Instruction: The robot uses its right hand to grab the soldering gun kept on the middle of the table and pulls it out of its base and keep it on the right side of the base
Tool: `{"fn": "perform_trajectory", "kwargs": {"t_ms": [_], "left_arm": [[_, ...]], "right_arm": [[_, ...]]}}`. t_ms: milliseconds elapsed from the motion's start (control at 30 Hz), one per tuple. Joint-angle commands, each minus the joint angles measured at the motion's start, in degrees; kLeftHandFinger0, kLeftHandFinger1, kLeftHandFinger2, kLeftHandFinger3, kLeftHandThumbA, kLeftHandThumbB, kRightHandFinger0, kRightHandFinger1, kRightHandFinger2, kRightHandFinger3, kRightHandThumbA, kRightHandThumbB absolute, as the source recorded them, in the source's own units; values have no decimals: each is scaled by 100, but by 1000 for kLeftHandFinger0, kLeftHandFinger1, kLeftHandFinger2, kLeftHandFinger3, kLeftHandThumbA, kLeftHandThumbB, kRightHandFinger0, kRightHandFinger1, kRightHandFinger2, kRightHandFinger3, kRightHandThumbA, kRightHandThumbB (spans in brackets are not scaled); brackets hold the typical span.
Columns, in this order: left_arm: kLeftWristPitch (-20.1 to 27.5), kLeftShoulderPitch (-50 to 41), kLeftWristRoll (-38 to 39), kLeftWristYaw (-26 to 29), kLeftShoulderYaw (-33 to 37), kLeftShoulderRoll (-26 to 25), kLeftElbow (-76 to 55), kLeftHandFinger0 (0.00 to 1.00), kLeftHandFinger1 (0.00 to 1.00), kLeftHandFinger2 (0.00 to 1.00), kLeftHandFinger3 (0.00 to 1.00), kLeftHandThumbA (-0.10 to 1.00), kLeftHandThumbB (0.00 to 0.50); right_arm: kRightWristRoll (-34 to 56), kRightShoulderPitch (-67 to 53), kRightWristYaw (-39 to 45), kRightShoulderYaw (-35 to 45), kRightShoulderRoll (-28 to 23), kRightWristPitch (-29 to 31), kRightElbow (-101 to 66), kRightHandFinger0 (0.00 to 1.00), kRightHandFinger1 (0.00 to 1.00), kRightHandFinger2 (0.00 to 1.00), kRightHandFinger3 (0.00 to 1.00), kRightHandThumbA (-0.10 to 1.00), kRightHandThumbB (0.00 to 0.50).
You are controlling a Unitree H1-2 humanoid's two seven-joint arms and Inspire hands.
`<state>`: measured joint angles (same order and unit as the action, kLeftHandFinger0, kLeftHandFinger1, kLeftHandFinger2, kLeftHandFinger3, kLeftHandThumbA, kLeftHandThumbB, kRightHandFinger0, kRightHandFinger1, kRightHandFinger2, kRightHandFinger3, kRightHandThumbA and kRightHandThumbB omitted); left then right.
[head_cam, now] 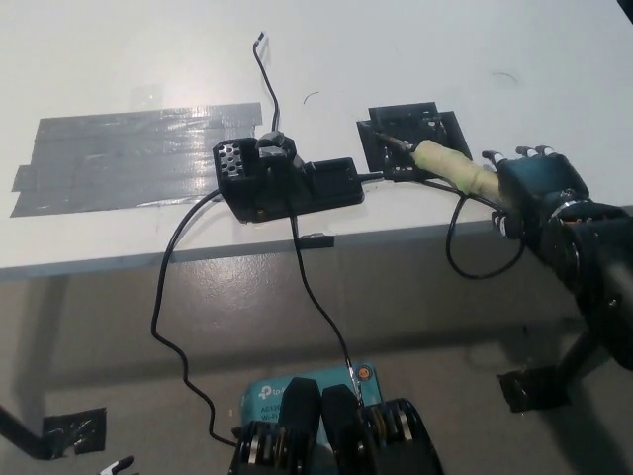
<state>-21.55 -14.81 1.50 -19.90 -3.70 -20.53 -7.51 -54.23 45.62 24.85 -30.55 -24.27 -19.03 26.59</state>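
Observation:
The soldering gun (450, 168), with a cream handle and thin metal tip, lies on the white table (119, 59) to the right of its black base (287, 183). Its tip rests over a black taped patch (410, 139). My black right hand (534, 183) sits at the handle's rear end by the table's front edge, with its fingers spread upward and the handle end against its palm side. The gun's black cord (465, 262) loops off the table edge below it. My left hand is out of view.
A wide patch of grey tape (129, 158) covers the table left of the base. Black cables (163, 297) hang from the base over the front edge to the floor. A teal box (287, 391) lies on the floor below.

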Motion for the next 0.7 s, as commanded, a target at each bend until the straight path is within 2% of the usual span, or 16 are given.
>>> {"fn": "perform_trajectory", "kwargs": {"t_ms": [0,133,267,433,567,633,667], "left_arm": [[92,-64,22,63,-24,-115,-106,873,930,1000,1000,637,115],[99,-77,94,51,-59,-84,-69,869,913,1000,1000,616,132],[80,-103,50,73,-63,-111,-74,894,945,1000,1000,633,139],[225,-106,73,52,-83,-127,41,850,921,1000,1000,633,144],[196,-94,-26,95,-66,-166,18,856,930,1000,1000,636,140],[162,-76,-132,117,-1,-185,-2,858,937,1000,1000,622,136],[169,-66,-137,114,13,-176,18,858,937,1000,1000,619,137]], "right_arm": [[114,258,526,8,-186,-8,-127,1000,1000,1000,1000,683,500],[254,334,556,204,-220,-15,-254,1000,1000,1000,1000,710,500],[507,384,723,429,-310,23,-607,1000,1000,1000,1000,748,500],[794,330,1105,725,-625,81,-1580,1000,1000,1000,1000,860,500],[1177,-85,1179,1286,-980,-67,-2928,1000,1000,1000,1000,867,500],[1536,-748,1176,2023,-1212,-434,-4295,1000,1000,1000,1000,876,500],[1526,-767,1200,2046,-1215,-435,-4317,1000,1000,1000,1000,879,500]]}}
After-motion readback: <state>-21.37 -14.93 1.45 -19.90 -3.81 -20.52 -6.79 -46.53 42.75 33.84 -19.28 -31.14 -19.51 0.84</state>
